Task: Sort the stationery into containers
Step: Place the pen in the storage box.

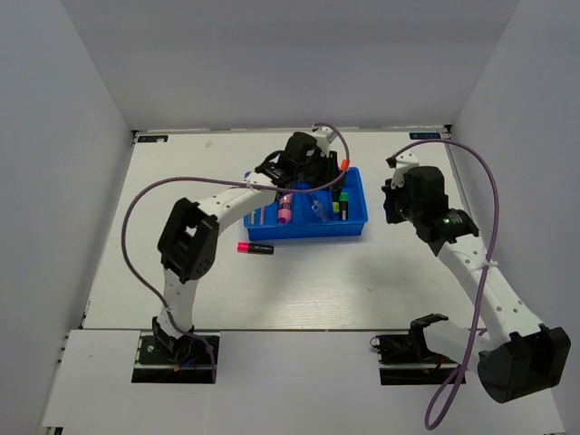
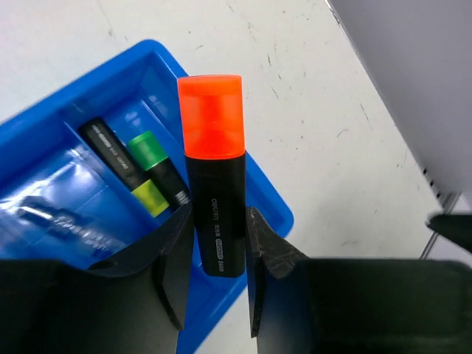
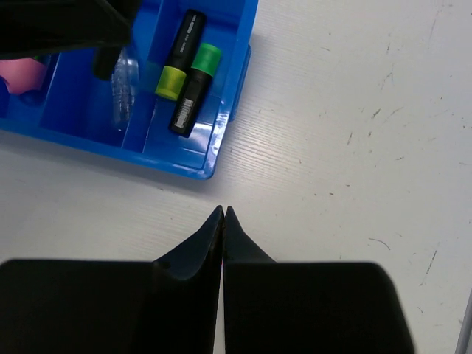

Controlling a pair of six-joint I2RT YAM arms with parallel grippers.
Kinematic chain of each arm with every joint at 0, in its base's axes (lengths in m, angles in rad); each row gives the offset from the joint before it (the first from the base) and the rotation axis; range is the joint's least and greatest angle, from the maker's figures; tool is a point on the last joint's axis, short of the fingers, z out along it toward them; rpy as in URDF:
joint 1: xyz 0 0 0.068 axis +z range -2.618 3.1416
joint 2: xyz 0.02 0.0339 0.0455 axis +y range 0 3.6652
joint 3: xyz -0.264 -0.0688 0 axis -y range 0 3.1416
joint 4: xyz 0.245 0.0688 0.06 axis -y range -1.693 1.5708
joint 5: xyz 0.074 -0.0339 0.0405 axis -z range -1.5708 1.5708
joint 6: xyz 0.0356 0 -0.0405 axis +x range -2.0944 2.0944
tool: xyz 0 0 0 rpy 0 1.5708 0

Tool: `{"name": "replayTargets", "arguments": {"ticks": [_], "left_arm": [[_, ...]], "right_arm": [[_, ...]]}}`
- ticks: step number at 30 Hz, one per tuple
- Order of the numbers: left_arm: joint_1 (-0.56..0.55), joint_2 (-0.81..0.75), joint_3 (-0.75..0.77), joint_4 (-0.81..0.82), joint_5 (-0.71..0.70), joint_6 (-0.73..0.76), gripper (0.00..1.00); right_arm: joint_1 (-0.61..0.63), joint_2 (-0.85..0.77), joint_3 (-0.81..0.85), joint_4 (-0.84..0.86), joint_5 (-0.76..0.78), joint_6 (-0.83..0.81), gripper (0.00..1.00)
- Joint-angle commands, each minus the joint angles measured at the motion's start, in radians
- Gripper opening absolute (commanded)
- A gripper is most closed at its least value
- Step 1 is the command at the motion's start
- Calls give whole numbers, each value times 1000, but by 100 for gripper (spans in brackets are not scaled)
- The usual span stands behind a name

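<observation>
The blue tray (image 1: 313, 236) lies at the table's middle back. My left gripper (image 1: 317, 168) hovers over its far right end, shut on an orange-capped black highlighter (image 2: 214, 192) that sticks out past the tray's far corner (image 2: 273, 214). The right compartment holds a green-capped highlighter (image 2: 150, 150) and a yellow-capped one (image 2: 150, 198). A clear pen (image 1: 319, 210) and a pink marker (image 1: 284, 211) lie in the middle compartments. A pink-capped highlighter (image 1: 255, 247) lies on the table in front of the tray's left end. My right gripper (image 3: 223, 214) is shut and empty, right of the tray (image 3: 177, 164).
White walls close in the table on the left, back and right. Purple cables loop over both arms. The right arm (image 1: 426, 204) stands just right of the tray.
</observation>
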Motion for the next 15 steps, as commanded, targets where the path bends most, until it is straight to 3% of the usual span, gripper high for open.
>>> {"name": "replayTargets", "arguments": {"ticks": [1, 6, 9, 12, 13, 15], "left_arm": [[-7, 43, 69, 73, -9, -200, 0], [-30, 80, 41, 116, -113, -240, 0], [-27, 110, 38, 136, -101, -281, 3], [-30, 140, 47, 147, -81, -316, 20], [-29, 151, 47, 141, -81, -326, 36], [-30, 159, 53, 133, -82, -337, 51]], "right_arm": [[-11, -27, -14, 67, 23, 18, 0], [-17, -33, -22, 75, 12, 18, 0], [-15, -34, -23, 78, 3, 15, 6], [-18, -27, -28, 77, -1, 12, 12], [-18, -27, -29, 72, -4, 12, 15], [-18, -27, -29, 77, -8, 9, 25]]}}
